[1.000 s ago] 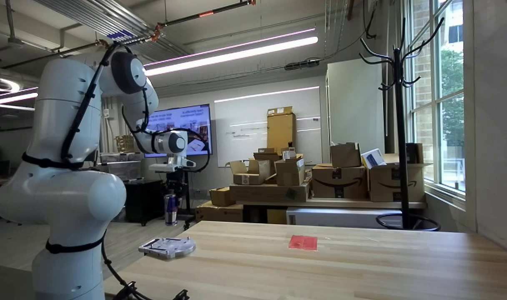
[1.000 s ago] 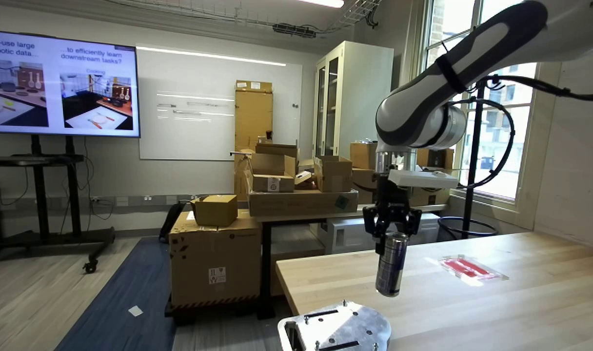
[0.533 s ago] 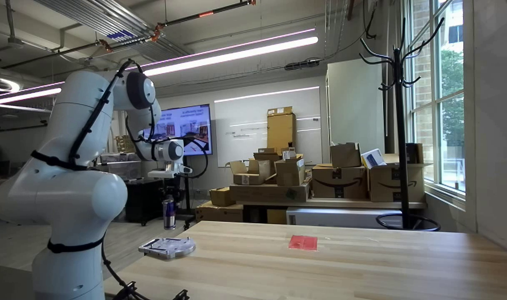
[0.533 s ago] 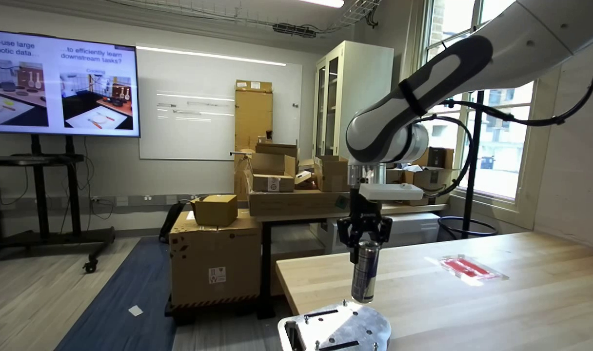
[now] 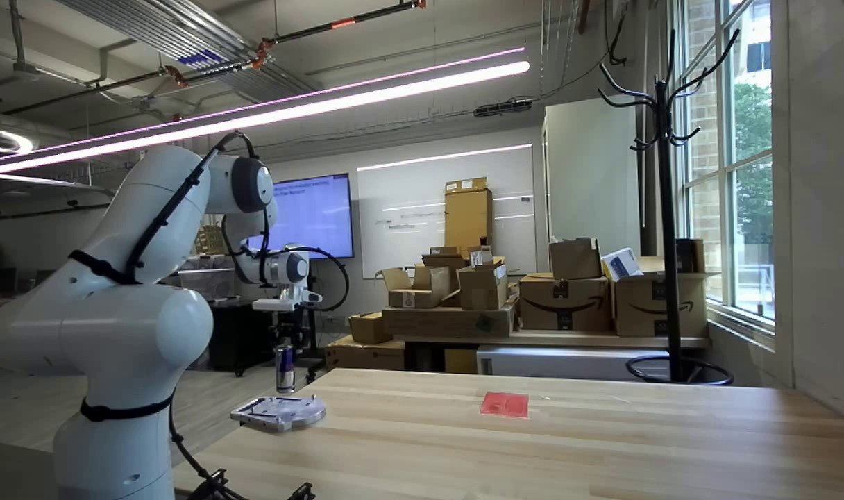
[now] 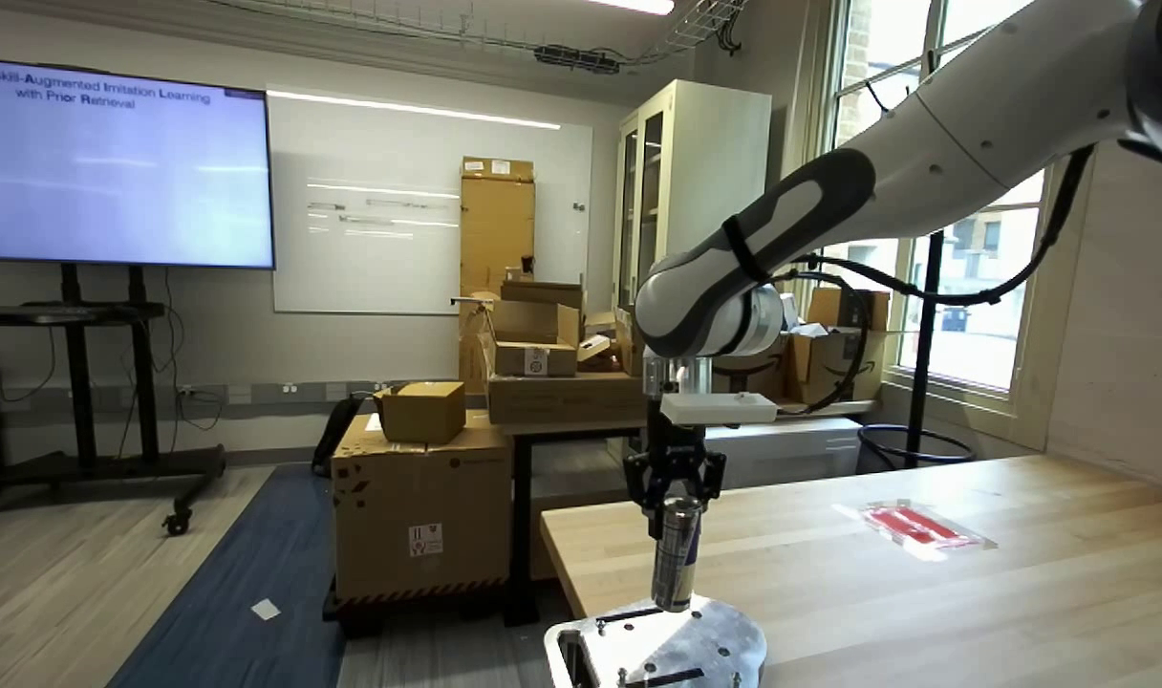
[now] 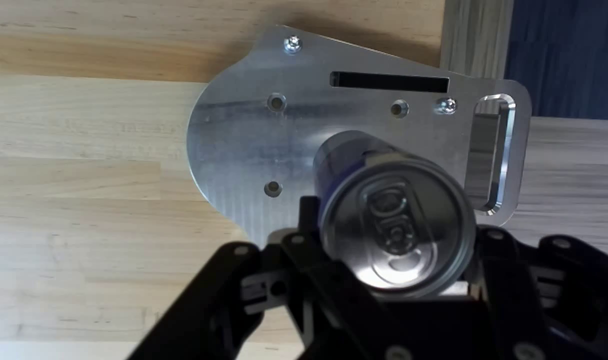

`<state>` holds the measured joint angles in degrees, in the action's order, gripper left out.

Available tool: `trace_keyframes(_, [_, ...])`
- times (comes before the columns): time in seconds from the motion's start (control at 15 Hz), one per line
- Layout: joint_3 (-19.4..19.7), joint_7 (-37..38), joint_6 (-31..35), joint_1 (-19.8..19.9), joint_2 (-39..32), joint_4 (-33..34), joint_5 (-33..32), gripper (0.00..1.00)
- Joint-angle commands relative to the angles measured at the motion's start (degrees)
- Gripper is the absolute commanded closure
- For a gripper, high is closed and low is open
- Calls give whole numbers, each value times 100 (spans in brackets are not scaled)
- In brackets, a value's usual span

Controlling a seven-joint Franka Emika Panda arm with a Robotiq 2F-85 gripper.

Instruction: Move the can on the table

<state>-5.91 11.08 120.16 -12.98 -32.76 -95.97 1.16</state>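
Hand point(image 7: 394, 232) gripping the drink can point(image 7: 399, 215), wrist view. Black fingers point(image 7: 310, 220) bear on either side of its upper end; lid with pull tab toward the camera. Beneath: silver metal plate point(image 7: 239, 140), with slot, holes and screws, lying on the wooden surface point(image 7: 84, 240). Its end with the cut-out opening projects past the surface edge, floor point(image 7: 579, 170) visible below.

In an exterior view, Panda arm point(image 5: 116, 326) extended, hand pointing down. Can, blue and silver, hangs nearly upright just above the plate; narrow gap under its base. Red patch point(image 5: 505, 404) lies flat on the surface, well apart from both. Behind: cardboard boxes point(image 5: 575, 316), whiteboard point(image 5: 408, 187), black coat rack point(image 5: 666, 243) near the window point(image 5: 752, 187).

In an exterior view, screen point(image 6: 113, 210) on a wheeled stand point(image 6: 80, 392); legible text includes "Skill-Augmented Imitation Learning with Prior Retrieval". Fingers hold the can near its top. Can's base here overlaps the plate's far edge along the line of sight; contact cannot be judged from this angle. Red patch carries a clear, shiny border. Pale cabinet point(image 6: 720, 182) stands near the window; small carton point(image 6: 423, 416) sits on a large carton point(image 6: 419, 506).
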Motion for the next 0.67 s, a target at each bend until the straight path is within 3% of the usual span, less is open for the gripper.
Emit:
trace_keyframes(0.0, [18,111,-311,-111,-451,498,-51,67])
trace_keyframes(0.47, [25,67,-338,-103,-868,798,24,67])
trace_keyframes(0.53, [24,66,-366,-97,-861,780,34,38])
trace_keyframes(0.6, [28,89,-386,-99,-850,771,42,15])
